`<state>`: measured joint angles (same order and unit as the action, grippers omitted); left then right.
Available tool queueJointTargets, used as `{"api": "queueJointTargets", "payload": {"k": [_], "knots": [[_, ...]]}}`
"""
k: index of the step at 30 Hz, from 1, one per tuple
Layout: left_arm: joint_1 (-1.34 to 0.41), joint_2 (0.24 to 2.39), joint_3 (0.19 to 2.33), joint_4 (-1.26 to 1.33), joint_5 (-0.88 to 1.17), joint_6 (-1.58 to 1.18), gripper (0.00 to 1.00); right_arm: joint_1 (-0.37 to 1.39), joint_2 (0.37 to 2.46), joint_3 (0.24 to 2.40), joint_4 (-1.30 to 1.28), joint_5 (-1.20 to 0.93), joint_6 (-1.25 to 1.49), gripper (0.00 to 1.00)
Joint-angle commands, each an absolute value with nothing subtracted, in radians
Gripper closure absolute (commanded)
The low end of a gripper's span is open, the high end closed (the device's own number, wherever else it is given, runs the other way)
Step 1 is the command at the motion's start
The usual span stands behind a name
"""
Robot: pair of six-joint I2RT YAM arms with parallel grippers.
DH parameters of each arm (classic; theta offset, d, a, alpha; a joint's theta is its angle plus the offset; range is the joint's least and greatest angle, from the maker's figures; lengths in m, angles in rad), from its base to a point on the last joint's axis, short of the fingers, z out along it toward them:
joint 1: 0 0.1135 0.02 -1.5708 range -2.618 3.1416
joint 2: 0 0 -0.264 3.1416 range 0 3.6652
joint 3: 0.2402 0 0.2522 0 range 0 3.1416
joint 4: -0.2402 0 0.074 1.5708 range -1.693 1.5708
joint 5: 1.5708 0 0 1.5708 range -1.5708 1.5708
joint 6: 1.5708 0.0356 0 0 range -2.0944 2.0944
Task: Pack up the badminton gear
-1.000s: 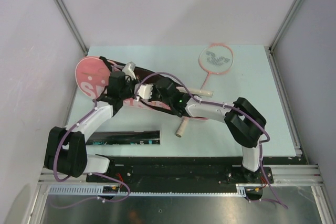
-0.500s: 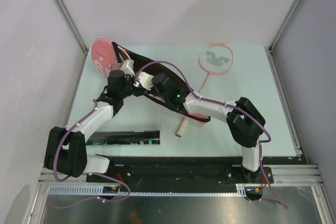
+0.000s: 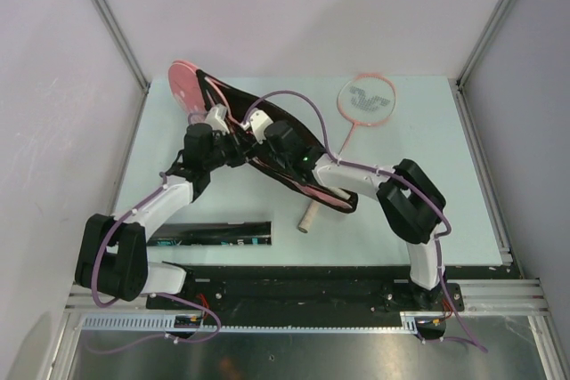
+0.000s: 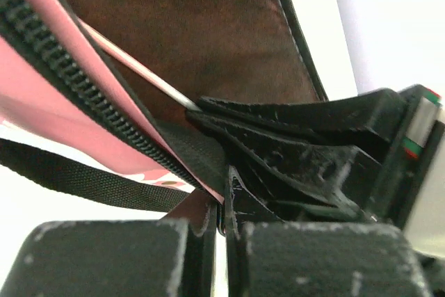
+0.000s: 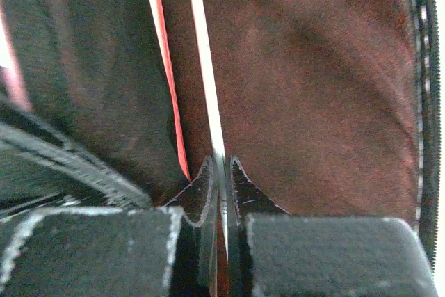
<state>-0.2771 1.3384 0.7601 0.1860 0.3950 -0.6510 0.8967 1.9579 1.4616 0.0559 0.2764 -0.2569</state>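
Bag (image 3: 185, 84) pink, dark woven lining (image 5: 313, 67) | zipper (image 4: 90, 88) black-toothed | racket shaft (image 5: 205, 67) thin

pale table (image 3: 427, 206) with racket (image 3: 366, 101), tube (image 3: 210, 236)

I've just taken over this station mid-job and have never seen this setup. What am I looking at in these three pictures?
Two robot arms are bolted at the near edge of the table. The top view looks down from behind them. The other two pictures come from a camera on each wrist. The left gripper pinches the zipper edge of the open pink bag. The right gripper, inside the bag, is shut on a thin racket shaft. A pale handle sticks out from under the bag. It belongs to a second racket lying far right, and a black tube lies near the left arm's base.
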Motion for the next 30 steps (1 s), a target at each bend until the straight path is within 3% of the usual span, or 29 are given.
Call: {"api": "queueJointTargets", "payload": {"k": [1, 3, 8, 9, 10, 11, 13, 16, 21, 26, 28, 30], "knots": [[-0.284, 1.302, 0.746, 0.235, 0.41, -0.637, 1.0, 0.884, 1.976, 1.419, 0.235, 0.236, -0.18, 0.99], [-0.281, 1.298, 0.746, 0.235, 0.408, -0.635, 1.0, 0.867, 1.967, 1.338, 0.361, 0.178, -0.141, 0.99], [-0.267, 1.275, 0.733, 0.233, 0.403, -0.638, 1.0, 0.821, 1.987, 1.322, 0.325, 0.106, -0.061, 0.92], [-0.262, 1.272, 0.729, 0.233, 0.402, -0.635, 1.0, 0.821, 1.968, 1.331, 0.272, 0.118, -0.052, 0.84], [-0.259, 1.267, 0.727, 0.232, 0.397, -0.637, 1.0, 0.822, 1.944, 1.342, 0.238, 0.12, -0.017, 0.58], [-0.252, 1.258, 0.718, 0.227, 0.381, -0.641, 1.0, 0.821, 1.884, 1.357, 0.194, 0.118, -0.005, 0.44], [-0.244, 1.258, 0.716, 0.225, 0.371, -0.647, 1.0, 0.824, 1.829, 1.44, 0.021, 0.121, 0.063, 0.22], [-0.239, 1.266, 0.722, 0.224, 0.357, -0.658, 1.0, 0.841, 1.729, 1.525, -0.178, 0.189, 0.152, 0.06], [-0.236, 1.23, 0.721, 0.18, 0.289, -0.666, 1.0, 0.818, 1.538, 1.491, -0.307, 0.35, 0.316, 0.03], [-0.219, 1.158, 0.719, 0.086, 0.181, -0.669, 1.0, 0.66, 1.465, 1.339, -0.323, 0.599, 0.65, 0.11], [-0.204, 1.131, 0.724, 0.072, 0.175, -0.663, 1.0, 0.611, 1.511, 1.342, -0.373, 0.6, 0.744, 0.01], [-0.196, 1.118, 0.727, 0.072, 0.179, -0.65, 1.0, 0.578, 1.554, 1.351, -0.396, 0.537, 0.768, 0.0]]}}
